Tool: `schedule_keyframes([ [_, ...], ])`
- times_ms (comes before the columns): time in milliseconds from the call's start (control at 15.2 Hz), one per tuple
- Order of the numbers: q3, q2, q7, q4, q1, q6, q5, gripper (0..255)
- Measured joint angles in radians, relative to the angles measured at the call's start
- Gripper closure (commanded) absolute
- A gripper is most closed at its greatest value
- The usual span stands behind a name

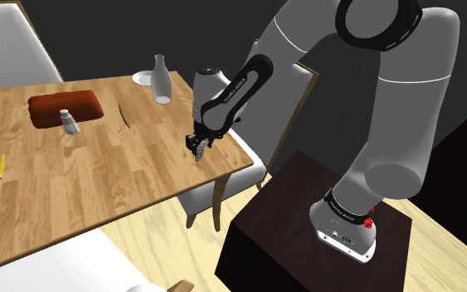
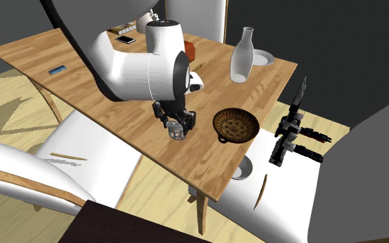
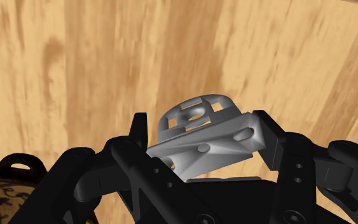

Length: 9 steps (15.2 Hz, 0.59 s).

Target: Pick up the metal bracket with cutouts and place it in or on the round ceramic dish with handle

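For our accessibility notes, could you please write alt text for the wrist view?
The black gripper is shut on a grey bracket with cutouts, with a wooden tabletop beyond. A dark patterned dish with a loop handle sits beside the gripper.

The shoulder view looks down over the tabletop [image 1: 99, 174] from beside the stand [image 1: 294, 220]; the second exterior view overlooks it more steeply (nearer the gripper [image 2: 177, 131]); the wrist view hovers close above it.
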Motion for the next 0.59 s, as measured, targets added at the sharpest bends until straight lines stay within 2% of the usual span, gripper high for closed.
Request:
schedule_keyframes([
  [594,0.015,-0.102,-0.018,-0.009,-0.012,-0.092,0.023,255],
])
